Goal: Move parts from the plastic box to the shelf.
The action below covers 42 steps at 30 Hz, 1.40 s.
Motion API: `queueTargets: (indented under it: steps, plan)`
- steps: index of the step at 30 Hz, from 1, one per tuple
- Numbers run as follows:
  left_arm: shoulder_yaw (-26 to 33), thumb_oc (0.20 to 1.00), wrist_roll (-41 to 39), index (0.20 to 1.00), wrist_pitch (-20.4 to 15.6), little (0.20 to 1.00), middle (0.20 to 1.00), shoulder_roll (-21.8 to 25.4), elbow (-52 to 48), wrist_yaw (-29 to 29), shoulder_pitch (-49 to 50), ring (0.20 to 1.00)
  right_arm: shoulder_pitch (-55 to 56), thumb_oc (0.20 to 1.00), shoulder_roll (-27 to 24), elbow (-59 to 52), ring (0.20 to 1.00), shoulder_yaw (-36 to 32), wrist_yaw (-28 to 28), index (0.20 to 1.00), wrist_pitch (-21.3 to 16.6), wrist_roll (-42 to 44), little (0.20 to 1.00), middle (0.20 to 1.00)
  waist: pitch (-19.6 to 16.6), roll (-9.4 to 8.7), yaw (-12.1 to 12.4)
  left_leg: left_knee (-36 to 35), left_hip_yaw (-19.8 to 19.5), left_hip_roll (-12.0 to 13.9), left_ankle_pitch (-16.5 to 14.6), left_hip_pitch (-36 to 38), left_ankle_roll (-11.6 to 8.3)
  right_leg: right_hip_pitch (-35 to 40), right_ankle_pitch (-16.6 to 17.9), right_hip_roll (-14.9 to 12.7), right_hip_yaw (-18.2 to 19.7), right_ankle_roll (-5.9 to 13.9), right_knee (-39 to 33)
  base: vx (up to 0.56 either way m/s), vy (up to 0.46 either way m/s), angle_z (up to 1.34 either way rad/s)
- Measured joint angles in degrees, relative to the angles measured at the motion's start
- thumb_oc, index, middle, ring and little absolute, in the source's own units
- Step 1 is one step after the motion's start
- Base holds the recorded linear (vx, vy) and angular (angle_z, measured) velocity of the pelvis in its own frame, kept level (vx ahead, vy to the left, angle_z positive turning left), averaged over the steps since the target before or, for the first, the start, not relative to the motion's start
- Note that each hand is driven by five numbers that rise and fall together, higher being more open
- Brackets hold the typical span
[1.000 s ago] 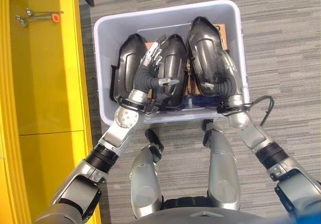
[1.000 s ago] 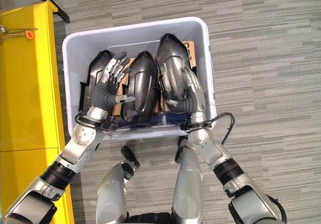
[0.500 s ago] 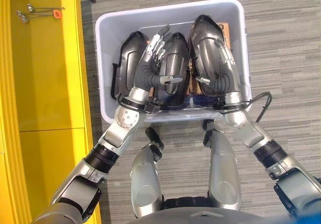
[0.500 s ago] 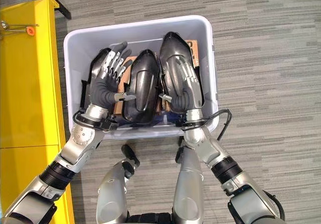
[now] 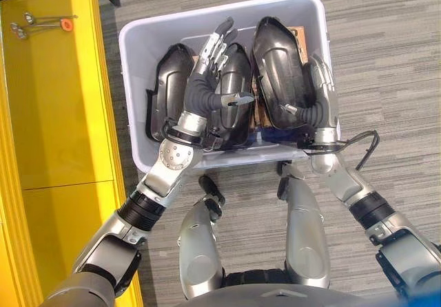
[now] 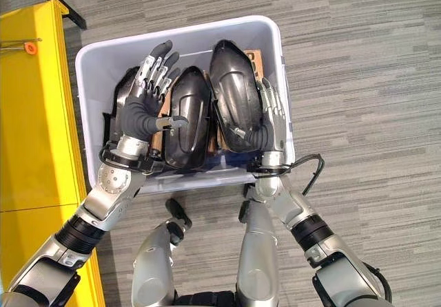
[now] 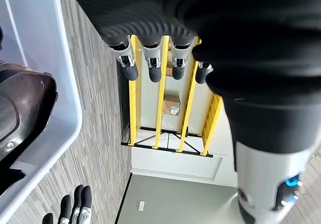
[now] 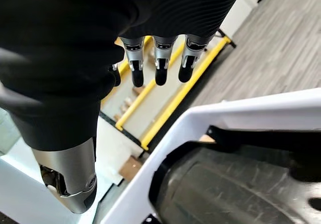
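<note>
A pale grey plastic box [image 5: 158, 35] stands on the floor and holds three black moulded parts side by side: a left one [image 5: 169, 90], a middle one [image 5: 238, 100] and a taller right one [image 5: 275, 73]. My left hand [image 5: 203, 90] hovers open over the gap between the left and middle parts, fingers [image 7: 150, 58] straight and spread. My right hand [image 5: 320, 100] is open too. It sits between the right part and the box's right wall, with its thumb by the part's lower edge. Neither hand holds anything.
A yellow shelf [image 5: 58, 100] runs along the left of the box, with small metal tools and an orange tag [image 5: 38, 23] at its far end. Brown cardboard [image 5: 300, 35] shows under the parts. Grey carpet lies to the right.
My right hand has slid off the top of the right part to its right side by the box wall. My left hand has risen and reached further over the box. The view shifted slightly.
</note>
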Motion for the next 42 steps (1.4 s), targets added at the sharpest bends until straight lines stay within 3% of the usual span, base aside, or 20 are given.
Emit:
queueTargets:
  steps: [16, 24, 34, 42]
  plan:
    - [-1.85, 1.0, -0.03, 1.0, 2.4, 1.0, 1.0, -0.07, 0.03, 0.04, -3.24, 1.0, -6.51, 1.0, 3.4, 8.35, 1.0, 0.77, 0.39, 1.0, 2.75, 4.87, 1.0, 1.0, -0.04, 0.13, 1.37, -0.2, -0.3, 0.01, 0.85, -3.1, 0.04, -3.15, 0.23, -0.04, -0.21, -0.33, 0.3, 0.01, -0.056, 0.01]
    - [-1.94, 1.0, 0.02, 1.0, 4.24, 1.0, 1.0, -0.19, 0.05, 0.15, -4.37, 1.0, -8.78, 1.0, 5.95, 12.11, 1.0, 0.3, -1.84, 1.0, 3.17, 12.8, 1.0, 1.0, -0.01, 0.25, 1.52, -0.28, -0.87, -0.26, 1.5, -5.54, 0.15, -5.13, 0.55, -0.33, -0.48, -0.71, 0.37, 0.0, -0.04, 0.03]
    - [-3.86, 1.0, 0.07, 1.0, 4.83, 1.0, 1.0, -1.94, 0.05, 1.34, -6.88, 1.0, -8.99, 1.0, 7.51, 15.13, 1.0, -1.75, -9.06, 1.0, 4.18, 9.65, 1.0, 1.0, -0.05, 0.78, 1.31, -0.3, -0.53, -0.35, 1.71, -7.61, 0.26, -7.81, 1.01, -0.31, -0.22, -1.02, 0.31, 0.0, -0.004, -0.02]
    - [-4.54, 1.0, 0.07, 1.0, 5.88, 1.0, 1.0, -2.0, 0.04, 2.36, -7.73, 1.0, -8.76, 1.0, 7.52, 15.15, 1.0, -1.6, -9.04, 1.0, 4.86, 7.14, 1.0, 1.0, -0.05, 0.8, 1.12, -0.37, 0.35, -0.46, 1.76, -7.63, 0.32, -8.33, 1.27, -0.28, 0.44, -1.18, 0.3, 0.0, -0.001, -0.03]
